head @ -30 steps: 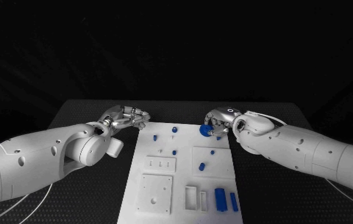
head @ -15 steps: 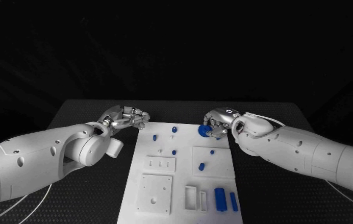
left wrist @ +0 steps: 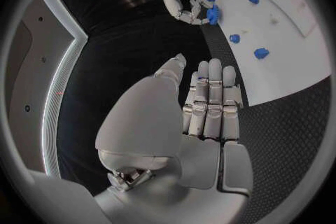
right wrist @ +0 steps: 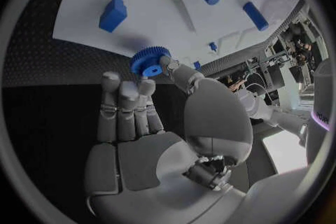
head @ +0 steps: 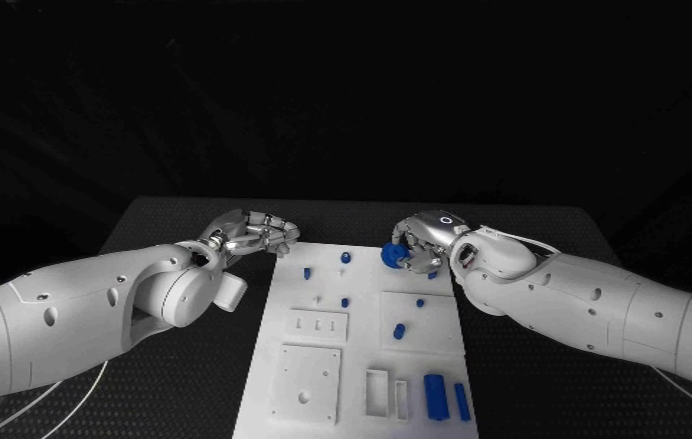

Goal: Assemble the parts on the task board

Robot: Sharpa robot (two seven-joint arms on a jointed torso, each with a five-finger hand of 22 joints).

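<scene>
Near the centre of the head view, just right of the middle: right hand (head: 420, 242) pinching a small blue toothed gear (head: 392, 254) between thumb and a finger, other fingers loosely curled, at the far right corner of the white task board (head: 361, 379). Left of centre, beside the board's far left corner: left hand (head: 254, 234) curled in on nothing. Scattered over the board: small blue pegs (head: 346, 256), blue blocks (head: 436, 394) at lower right.

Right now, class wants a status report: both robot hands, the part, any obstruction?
Right robot hand pinches blue gear at task board far edge. Left robot hand empty, beside board. Nothing in the way.
</scene>
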